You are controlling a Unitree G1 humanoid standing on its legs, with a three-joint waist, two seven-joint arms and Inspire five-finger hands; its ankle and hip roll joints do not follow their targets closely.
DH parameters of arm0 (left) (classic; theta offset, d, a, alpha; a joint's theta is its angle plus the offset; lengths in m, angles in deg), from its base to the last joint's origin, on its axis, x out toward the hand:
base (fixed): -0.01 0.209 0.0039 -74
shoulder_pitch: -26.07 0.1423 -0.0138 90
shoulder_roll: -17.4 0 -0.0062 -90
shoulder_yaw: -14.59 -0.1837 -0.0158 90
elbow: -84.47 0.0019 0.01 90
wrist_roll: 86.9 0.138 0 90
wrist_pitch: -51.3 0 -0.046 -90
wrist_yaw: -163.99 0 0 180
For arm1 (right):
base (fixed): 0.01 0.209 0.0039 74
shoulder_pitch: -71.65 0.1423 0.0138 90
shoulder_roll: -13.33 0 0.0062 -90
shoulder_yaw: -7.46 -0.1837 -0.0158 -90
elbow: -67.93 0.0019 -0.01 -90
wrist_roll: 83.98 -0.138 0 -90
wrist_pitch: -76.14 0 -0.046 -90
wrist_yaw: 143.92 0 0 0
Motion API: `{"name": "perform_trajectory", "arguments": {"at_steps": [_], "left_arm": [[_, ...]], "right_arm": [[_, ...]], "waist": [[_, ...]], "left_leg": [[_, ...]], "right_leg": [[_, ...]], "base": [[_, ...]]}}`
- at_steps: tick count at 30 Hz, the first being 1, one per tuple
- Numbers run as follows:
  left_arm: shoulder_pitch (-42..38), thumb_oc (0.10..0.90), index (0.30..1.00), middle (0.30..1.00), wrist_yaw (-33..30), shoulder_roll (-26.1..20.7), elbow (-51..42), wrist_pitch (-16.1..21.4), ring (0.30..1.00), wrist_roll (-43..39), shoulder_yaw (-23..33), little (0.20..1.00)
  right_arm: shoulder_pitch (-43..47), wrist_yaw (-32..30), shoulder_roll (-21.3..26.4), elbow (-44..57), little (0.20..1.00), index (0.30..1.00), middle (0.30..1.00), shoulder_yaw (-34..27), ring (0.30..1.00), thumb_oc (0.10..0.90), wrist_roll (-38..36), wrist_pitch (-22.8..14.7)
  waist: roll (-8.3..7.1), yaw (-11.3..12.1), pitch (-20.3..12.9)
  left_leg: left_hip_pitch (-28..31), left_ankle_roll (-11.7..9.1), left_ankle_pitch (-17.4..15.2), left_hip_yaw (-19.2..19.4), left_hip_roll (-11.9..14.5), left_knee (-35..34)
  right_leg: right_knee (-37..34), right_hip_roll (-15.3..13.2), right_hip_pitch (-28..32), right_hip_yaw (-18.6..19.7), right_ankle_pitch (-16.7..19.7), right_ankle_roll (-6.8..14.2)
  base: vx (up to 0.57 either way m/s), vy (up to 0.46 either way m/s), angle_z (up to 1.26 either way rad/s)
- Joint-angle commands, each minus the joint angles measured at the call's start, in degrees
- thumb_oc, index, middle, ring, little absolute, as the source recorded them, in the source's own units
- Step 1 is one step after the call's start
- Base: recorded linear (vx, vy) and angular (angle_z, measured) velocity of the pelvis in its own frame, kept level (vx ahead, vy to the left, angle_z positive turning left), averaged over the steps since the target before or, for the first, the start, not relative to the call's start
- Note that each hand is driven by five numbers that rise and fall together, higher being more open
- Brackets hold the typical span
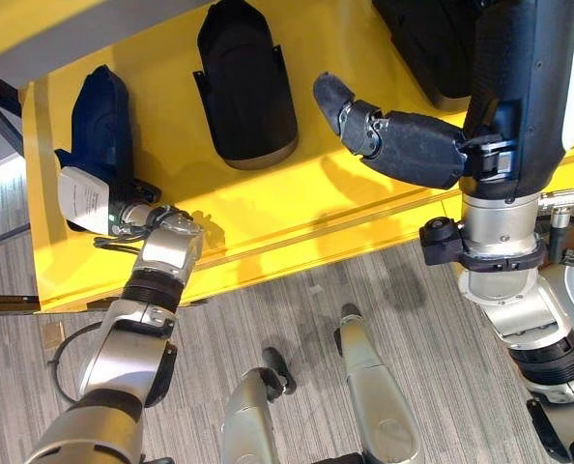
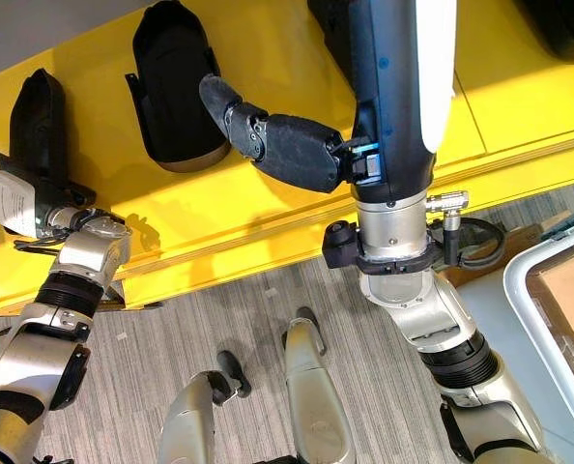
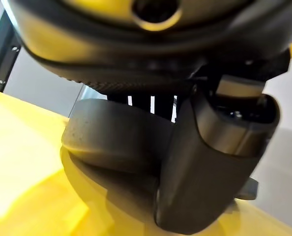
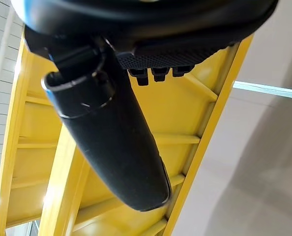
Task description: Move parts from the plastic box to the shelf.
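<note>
Left hand (image 1: 123, 215) is down on the yellow shelf (image 1: 268, 208), right against a dark part (image 1: 99, 145), can't tell its grip; right hand (image 1: 403, 140) floats over the shelf, thumb sticking out, fingers hidden; another part (image 1: 243, 82) lies between them; white box (image 2: 558, 319) off right.

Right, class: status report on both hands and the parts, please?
Left hand at the dark part, leftmost on the yellow shelf. Right hand above the shelf's right end, thumb out. Another dark part lies between, untouched.
</note>
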Motion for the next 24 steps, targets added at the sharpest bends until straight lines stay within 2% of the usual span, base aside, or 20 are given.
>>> {"name": "perform_trajectory", "arguments": {"at_steps": [1,9,10,11,12,18,19,20,21,23,24], "left_arm": [[-3.72,0.400,0.300,0.300,-5.80,-9.12,0.62,1.71,0.300,2.22,1.70,0.300],[-5.32,0.400,0.300,0.300,-4.79,-9.63,1.43,2.59,0.300,2.76,0.55,0.300],[-5.35,0.439,0.355,0.355,-4.75,-9.63,1.49,2.76,0.355,3.19,0.48,0.355],[-5.49,0.900,1.000,1.000,-4.48,-9.69,1.49,3.34,1.000,4.46,0.19,1.000],[-6.23,0.900,1.000,1.000,-2.79,-10.64,0.98,3.16,1.000,9.22,-1.08,1.000],[-7.87,0.900,1.000,1.000,0.60,-11.59,-0.60,0.54,1.000,14.39,-4.12,1.000],[-8.37,0.900,1.000,1.000,1.86,-11.74,-0.85,3.01,1.000,15.86,-5.21,1.000],[-8.40,0.900,1.000,1.000,2.01,-11.77,-0.70,3.23,1.000,15.99,-5.19,1.000],[-8.64,0.900,1.000,1.000,3.63,-11.86,-1.73,5.28,1.000,19.06,-5.54,1.000],[-8.25,0.900,1.000,1.000,5.47,-11.99,-3.15,2.87,1.000,21.15,-5.73,1.000],[-8.01,0.900,1.000,1.000,4.97,-12.12,-3.44,3.21,1.000,20.64,-5.92,1.000]], "right_arm": [[6.11,-0.89,-2.66,9.74,1.000,1.000,1.000,-3.16,1.000,0.900,-1.51,-2.95],[6.37,-2.16,-2.08,9.66,1.000,1.000,1.000,-2.23,1.000,0.900,-1.21,-2.39],[6.36,-2.20,-2.10,9.62,1.000,1.000,1.000,-2.23,1.000,0.900,-1.14,-2.41],[6.39,-2.36,-2.09,9.61,1.000,1.000,1.000,-2.20,1.000,0.900,-1.07,-2.31],[6.01,-2.51,-1.81,9.39,1.000,1.000,1.000,-2.31,1.000,0.900,-1.10,-2.36],[5.61,-2.77,-1.58,8.91,1.000,1.000,1.000,-2.25,1.000,0.900,-1.38,-3.10],[5.64,-2.66,-1.58,9.04,1.000,1.000,1.000,-2.03,1.000,0.900,-1.41,-2.94],[5.63,-2.64,-1.59,9.05,1.000,1.000,1.000,-2.05,1.000,0.900,-1.44,-2.93],[5.30,-2.46,-1.45,9.13,1.000,1.000,1.000,-2.09,1.000,0.900,-1.34,-3.08],[4.72,-1.75,-1.28,9.03,1.000,1.000,1.000,-2.58,1.000,0.900,-1.92,-3.66],[4.82,-1.83,-1.11,8.95,1.000,1.000,1.000,-2.51,1.000,0.900,-2.06,-3.71]], "waist": [[-0.53,0.80,-0.87],[-0.86,0.77,-0.86],[-0.87,0.77,-0.86],[-0.95,0.75,-0.86],[-1.00,0.56,-0.86],[-1.01,0.26,-0.86],[-0.93,0.03,-0.86],[-0.95,0.04,-0.86],[-0.86,-0.12,-0.86],[-0.61,-0.33,-0.87],[-0.59,-0.39,-0.87]], "left_leg": [[-1.50,4.65,-0.88,-1.65,-2.45,-0.67],[-1.94,4.77,-0.88,-1.54,-2.36,-0.69],[-1.93,4.78,-0.90,-1.53,-2.35,-0.69],[-1.92,4.80,-0.94,-1.55,-2.36,-0.68],[-1.86,4.90,-1.11,-1.41,-2.31,-0.63],[-1.96,4.94,-1.09,-1.28,-2.36,-0.65],[-1.57,4.97,-1.10,-1.06,-2.38,-0.97],[-1.53,4.97,-1.09,-1.04,-2.39,-1.01],[-1.35,4.93,-1.02,-1.00,-2.41,-1.23],[-0.98,4.88,-1.06,-0.96,-2.61,-1.45],[-0.78,4.89,-1.11,-0.87,-2.57,-1.42]], "right_leg": [[-1.38,-3.36,3.91,-4.72,-5.45,-2.76],[-1.73,-3.20,3.64,-4.82,-5.14,-2.72],[-1.75,-3.19,3.65,-4.83,-5.13,-2.72],[-1.81,-3.12,3.70,-4.82,-5.11,-2.76],[-1.87,-3.06,3.73,-4.78,-5.07,-2.76],[-1.93,-2.83,3.61,-4.61,-4.92,-2.83],[-2.20,-2.92,3.78,-4.59,-4.84,-2.73],[-2.23,-2.92,3.80,-4.58,-4.83,-2.72],[-2.47,-2.94,3.96,-4.46,-4.76,-2.72],[-2.66,-2.95,4.22,-4.35,-4.77,-2.66],[-2.64,-3.02,4.27,-4.31,-4.74,-2.63]], "base": [[0.00,0.000,0.00],[0.00,-0.006,0.01],[-0.01,-0.017,0.04],[0.00,0.000,0.00],[0.00,0.000,0.00],[0.00,0.000,0.00],[0.00,0.000,0.00],[0.00,0.000,0.00],[0.00,0.000,0.00],[0.04,0.043,-0.01],[0.03,0.046,-0.02]]}}
